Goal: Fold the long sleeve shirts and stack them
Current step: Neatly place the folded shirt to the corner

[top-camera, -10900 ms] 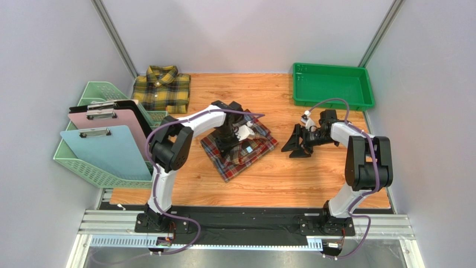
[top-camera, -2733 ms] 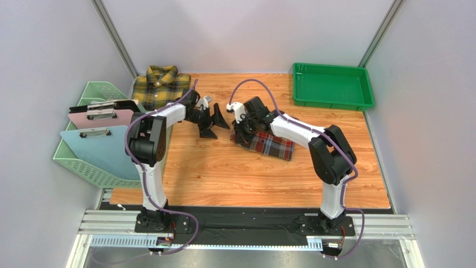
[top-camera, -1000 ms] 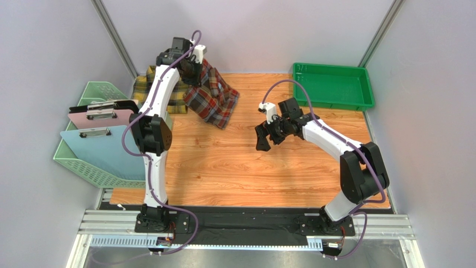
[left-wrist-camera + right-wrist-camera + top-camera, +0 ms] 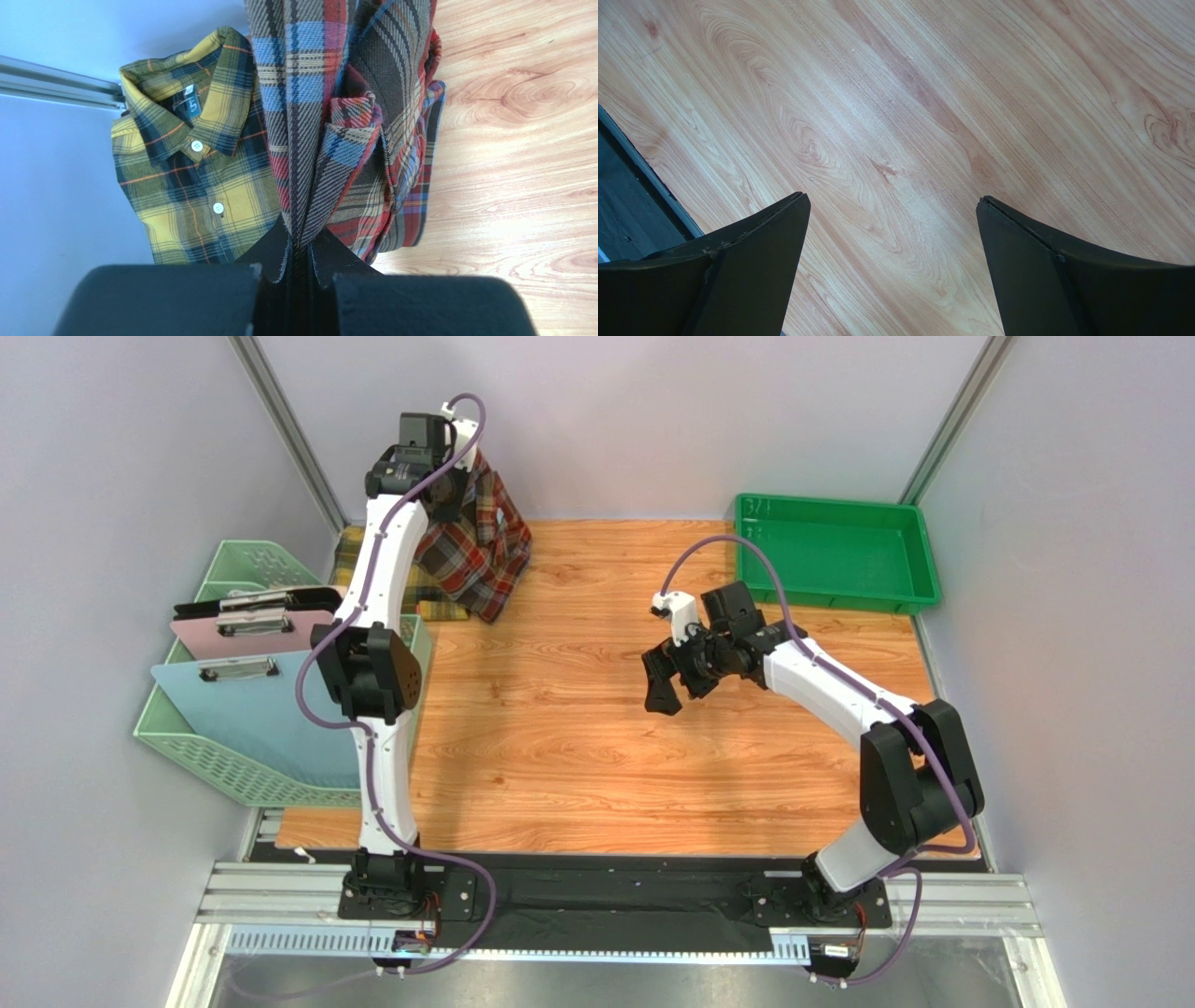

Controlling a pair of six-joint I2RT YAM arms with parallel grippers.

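My left gripper (image 4: pixel 452 487) is raised high at the back left and is shut on the folded red, brown and navy plaid shirt (image 4: pixel 474 546), which hangs from it. In the left wrist view the gripper (image 4: pixel 300 246) pinches a fold of that shirt (image 4: pixel 330 119). The yellow and dark green plaid shirt (image 4: pixel 189 175) lies folded flat below, collar up, mostly hidden behind the arm in the top view (image 4: pixel 354 560). My right gripper (image 4: pixel 671 676) is open and empty over bare wood at mid-table; in its wrist view (image 4: pixel 892 231) only wood shows between the fingers.
A green tray (image 4: pixel 836 549) stands at the back right. A pale green basket (image 4: pixel 225 742) at the left holds pink (image 4: pixel 274 651), blue (image 4: pixel 260 714) and black clipboards. Grey walls close the back and both sides.
My left gripper has carried the hanging red shirt further left and back, over the yellow shirt. The right arm has hardly moved.
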